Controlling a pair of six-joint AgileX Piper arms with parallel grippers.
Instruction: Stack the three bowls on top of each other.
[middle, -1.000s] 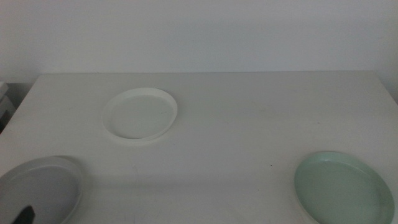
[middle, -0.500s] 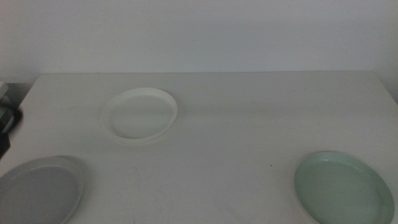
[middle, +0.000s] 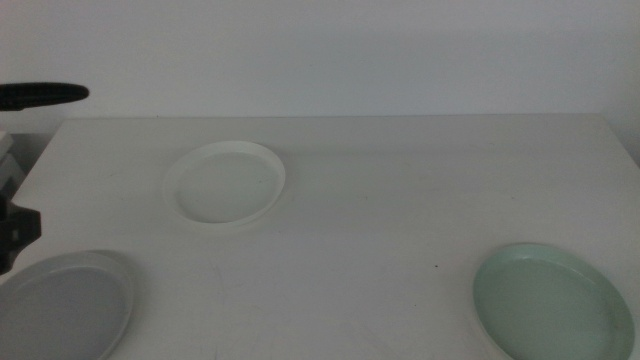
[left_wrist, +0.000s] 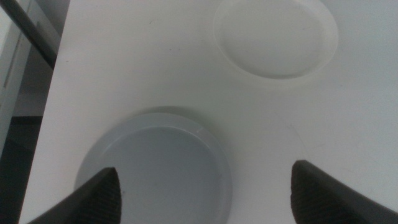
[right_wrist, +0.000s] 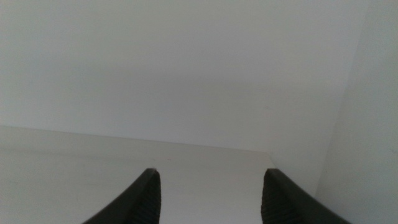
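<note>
Three bowls lie apart on the white table (middle: 400, 200). The white bowl (middle: 225, 182) is at the back left, the grey bowl (middle: 62, 305) at the front left corner, the mint green bowl (middle: 552, 300) at the front right. In the left wrist view my left gripper (left_wrist: 208, 196) is wide open and empty, high above the grey bowl (left_wrist: 158, 168), with the white bowl (left_wrist: 277, 37) beyond it. Dark parts of the left arm (middle: 15, 230) show at the middle view's left edge. My right gripper (right_wrist: 208, 196) is open and empty, out of the middle view, facing the wall.
The table's left edge (left_wrist: 59, 74) runs close beside the grey bowl, with dark floor and furniture beyond it. A dark bar of the left arm (middle: 40, 95) sticks out at the upper left. A pale wall stands behind the table.
The left arm has risen from over the grey bowl at the bottom left corner to higher along the left edge. The bowls have not moved.
</note>
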